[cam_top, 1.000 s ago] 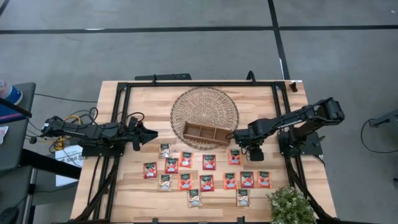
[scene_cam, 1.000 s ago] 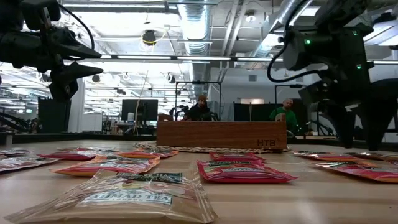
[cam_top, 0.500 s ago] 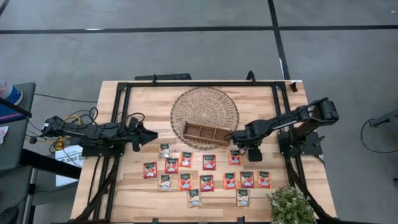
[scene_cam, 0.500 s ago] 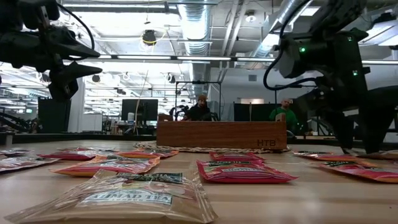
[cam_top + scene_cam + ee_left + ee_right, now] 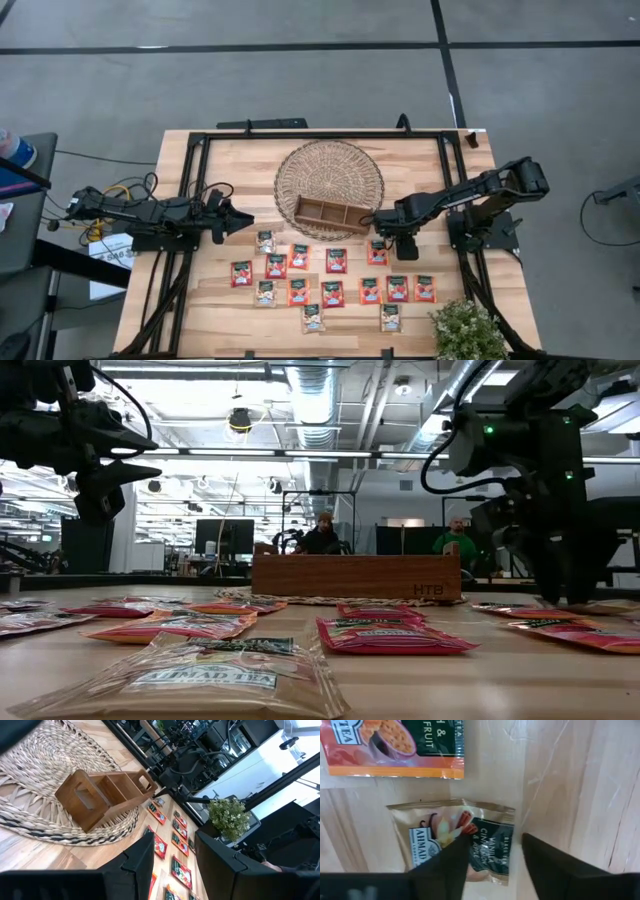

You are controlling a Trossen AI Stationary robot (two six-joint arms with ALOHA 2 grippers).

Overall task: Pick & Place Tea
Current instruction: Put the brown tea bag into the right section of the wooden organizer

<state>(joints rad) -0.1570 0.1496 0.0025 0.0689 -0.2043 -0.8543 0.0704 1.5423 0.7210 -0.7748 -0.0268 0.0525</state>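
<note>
1. The right jaws [image 5: 494, 840] stood parted, not yet clenched. They straddled one edge of a beige tea sachet [image 5: 435, 837]. One finger [image 5: 442, 865] lay over the packet and the other rested on bare wood just beside it.
2. Compared with a second before, this right gripper [image 5: 385, 238] had sunk only slightly, already being near bench level. It had also slid a little towards the tray side. We judged that the reach was finished and the pinch was the step in hand.
3. The sachet lay flat on the bench [image 5: 230, 160] under those jaws, so nothing had been lifted. Just beyond the jaws lay a red-orange sachet [image 5: 395, 745], close enough that a wide pinch could disturb it.
4. Further out, the other sachets [image 5: 332, 293] lay in loose rows on the bench, unmoved over that second. The wooden divided tray [image 5: 327, 212] sat on the woven mat [image 5: 330, 160] near the right jaws, and we saw no packet in it from above.
5. The left gripper [image 5: 240, 218] waited well apart on the far side of the tray. Its jaws were released and empty, and it hung above the bench where it had been a second earlier.
6. We took this to mean the task was barely begun, with every packet we could see yet to go.
</note>
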